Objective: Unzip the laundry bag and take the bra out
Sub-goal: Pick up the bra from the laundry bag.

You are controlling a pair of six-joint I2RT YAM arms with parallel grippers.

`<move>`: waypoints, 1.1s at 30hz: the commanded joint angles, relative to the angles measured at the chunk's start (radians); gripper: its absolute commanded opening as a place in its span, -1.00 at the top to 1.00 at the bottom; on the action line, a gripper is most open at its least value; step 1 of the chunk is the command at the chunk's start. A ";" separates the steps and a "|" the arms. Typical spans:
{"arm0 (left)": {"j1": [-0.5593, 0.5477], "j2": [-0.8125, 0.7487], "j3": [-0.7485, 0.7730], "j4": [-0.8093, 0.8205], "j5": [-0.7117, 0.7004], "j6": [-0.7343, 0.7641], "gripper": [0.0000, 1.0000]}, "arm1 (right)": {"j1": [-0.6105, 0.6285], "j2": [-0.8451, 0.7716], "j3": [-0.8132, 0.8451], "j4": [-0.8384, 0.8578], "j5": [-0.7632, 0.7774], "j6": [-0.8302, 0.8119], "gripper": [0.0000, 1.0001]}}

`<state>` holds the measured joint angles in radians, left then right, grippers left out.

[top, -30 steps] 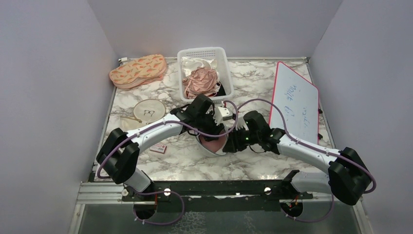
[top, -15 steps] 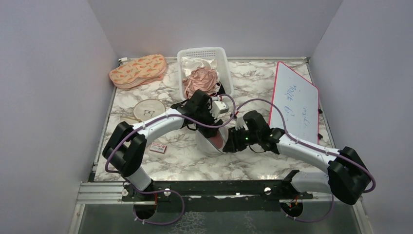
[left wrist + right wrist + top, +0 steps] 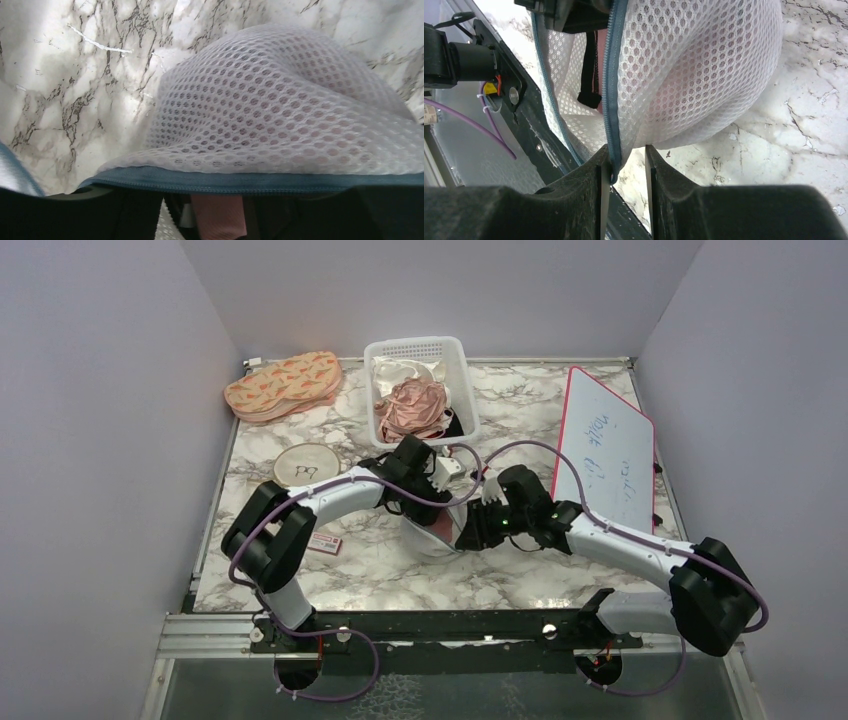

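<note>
Laundry bag (image 3: pixel 435 535), zip partly open, sits mid-surface (image 3: pixel 350 570) between both arms, pink bra (image 3: pixel 217 220) inside. Right fingers (image 3: pixel 589 200) stand part open around its blue zip rim; left fingers (image 3: pixel 130 215) reach the mouth, grip unclear. Removal seems in hand: next, the bra needs seizing and drawing out.

White shells and chunky black joints form the left arm (image 3: pixel 330 498) and right arm (image 3: pixel 630 548); a purple cable (image 3: pixel 545 448) trails each; the right gripper (image 3: pixel 625 159) is matte black.

Laundry bag (image 3: pixel 425 540) on marble table (image 3: pixel 380 575) between left arm (image 3: pixel 330 495) and right arm (image 3: pixel 620 545)
</note>
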<state>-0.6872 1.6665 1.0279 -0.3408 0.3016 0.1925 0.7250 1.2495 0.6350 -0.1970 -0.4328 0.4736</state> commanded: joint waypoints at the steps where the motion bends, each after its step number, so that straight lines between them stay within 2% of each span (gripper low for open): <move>1: -0.001 0.009 -0.011 -0.008 -0.010 -0.010 0.24 | 0.004 0.013 0.022 0.033 -0.009 -0.013 0.43; 7: -0.002 -0.101 -0.048 0.034 -0.007 -0.046 0.82 | 0.004 0.011 0.041 0.016 0.002 -0.024 0.43; 10: -0.002 -0.168 -0.050 0.035 0.010 -0.064 1.00 | 0.003 0.009 0.055 0.004 0.014 -0.027 0.43; 24: -0.003 -0.483 -0.141 -0.025 0.027 -0.264 1.00 | 0.004 -0.049 0.087 -0.046 0.151 0.023 0.44; 33: -0.039 -0.493 -0.185 -0.076 -0.012 -0.319 1.00 | 0.004 -0.128 0.086 -0.010 0.189 0.072 0.46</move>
<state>-0.6949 1.1671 0.8593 -0.3794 0.3019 -0.0860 0.7254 1.1591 0.6891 -0.2302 -0.3012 0.5171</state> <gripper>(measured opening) 0.018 0.271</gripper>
